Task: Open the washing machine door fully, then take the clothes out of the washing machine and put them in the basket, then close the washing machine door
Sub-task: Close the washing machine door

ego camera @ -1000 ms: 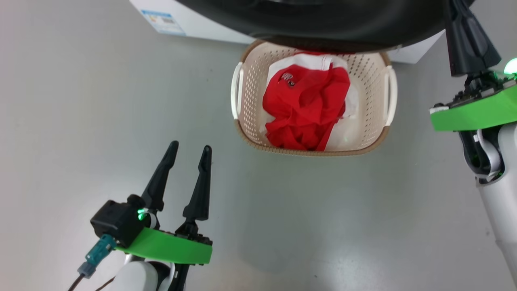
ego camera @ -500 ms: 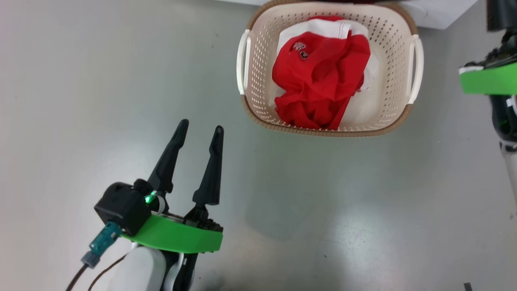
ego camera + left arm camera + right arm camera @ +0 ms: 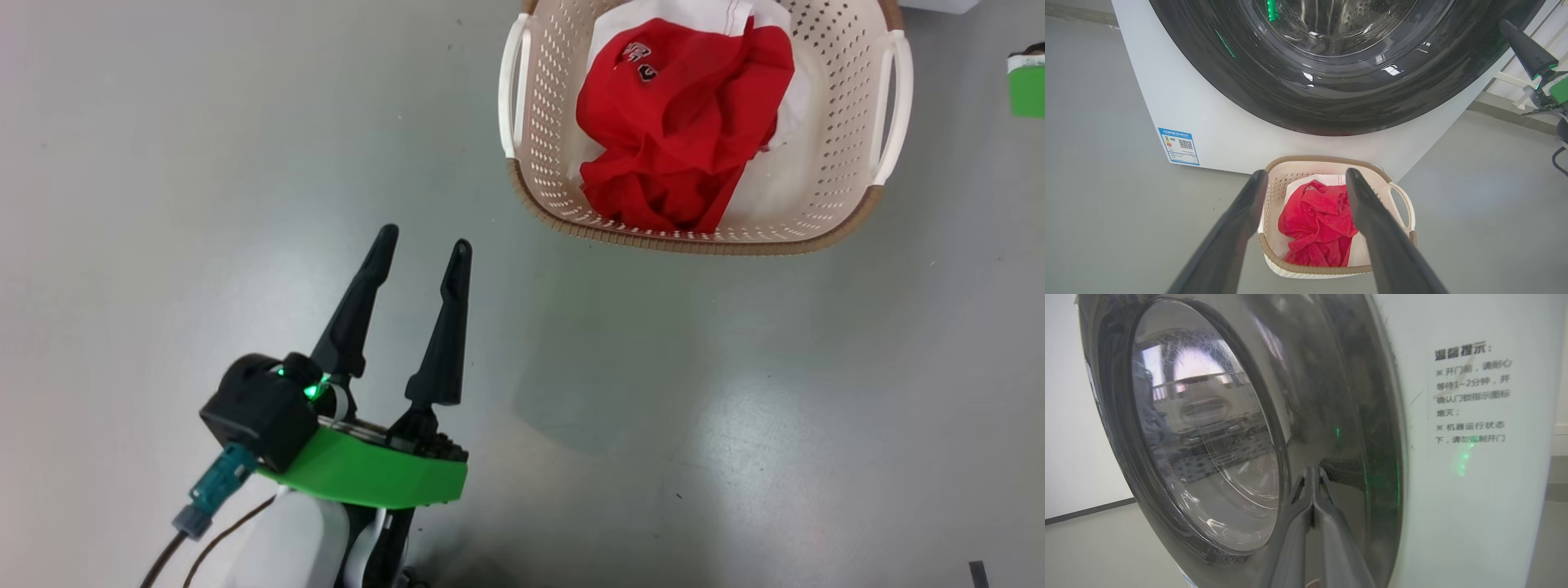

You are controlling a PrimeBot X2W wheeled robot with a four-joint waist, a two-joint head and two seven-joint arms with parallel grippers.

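We judge the last step in hand: the washing machine [image 3: 1180, 102] stands far, its door [image 3: 1200, 428] lying against the white front, though we cannot tell whether it has latched. The basket [image 3: 694, 241] sits on the floor [image 3: 163, 163] just near of it, the clothes [image 3: 678, 122] heaped inside. Our right tool [image 3: 1312, 473], clenched and empty, points at the door's black rim, where a firm push seems called for; our left tool [image 3: 424, 241] hangs released, left of the basket, out of the way

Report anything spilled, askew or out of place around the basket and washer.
Nothing stands out. The clothes sit bunched wholly inside the basket, which stands upright in front of the washing machine. The door looks shut flush against the front.
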